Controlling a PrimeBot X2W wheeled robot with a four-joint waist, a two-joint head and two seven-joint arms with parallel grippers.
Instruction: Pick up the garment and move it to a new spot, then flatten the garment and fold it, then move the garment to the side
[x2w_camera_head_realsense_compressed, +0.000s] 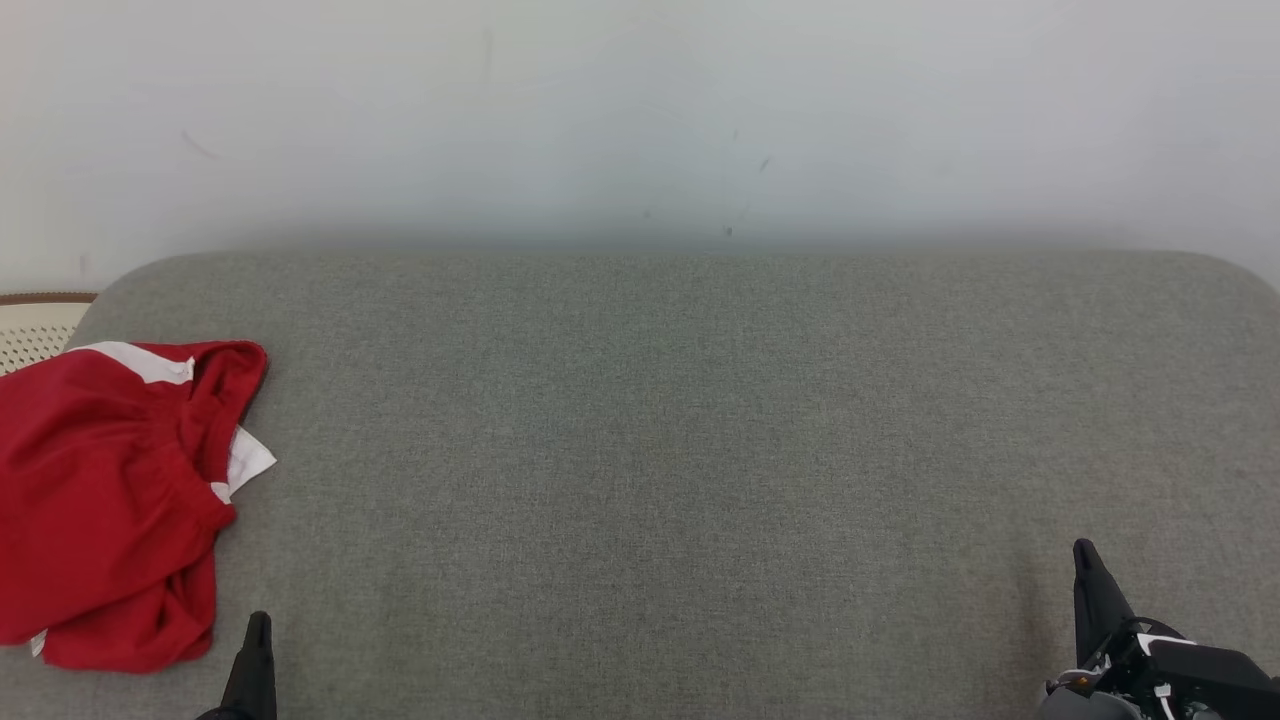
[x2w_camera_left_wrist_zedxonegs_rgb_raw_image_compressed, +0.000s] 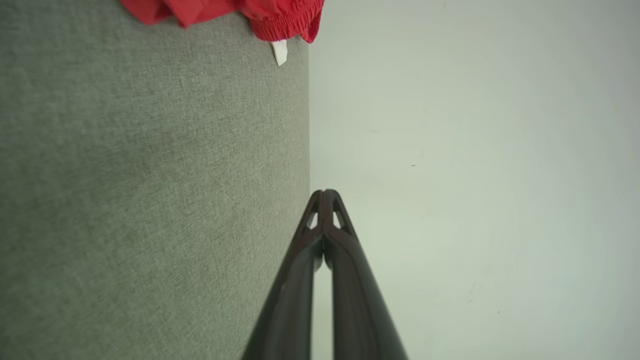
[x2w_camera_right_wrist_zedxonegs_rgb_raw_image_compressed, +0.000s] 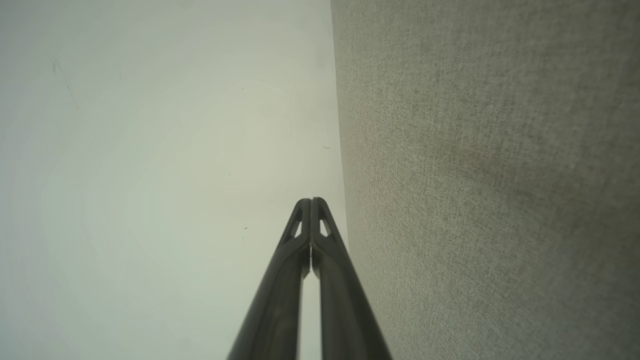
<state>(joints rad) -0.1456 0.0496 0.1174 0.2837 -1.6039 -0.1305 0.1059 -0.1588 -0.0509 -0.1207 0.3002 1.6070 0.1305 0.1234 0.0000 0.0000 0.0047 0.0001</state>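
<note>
Starting pick-up: red garment lying crumpled at cushion's left edge. Left gripper and right gripper sitting pinched shut, empty, at cushion's near edge. Left needing wide opening, then pinching bunched waistband.

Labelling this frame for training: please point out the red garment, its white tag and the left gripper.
red garment (x2w_camera_head_realsense_compressed: 105, 500), head view, middle of the red fabric.
white tag (x2w_camera_left_wrist_zedxonegs_rgb_raw_image_compressed: 280, 52), left wrist view, centre of the tag.
left gripper (x2w_camera_left_wrist_zedxonegs_rgb_raw_image_compressed: 325, 195), left wrist view, where the shut fingertips meet.

Left gripper and right gripper sit low, fingers pressed together, pointing forward, holding nothing.
</note>
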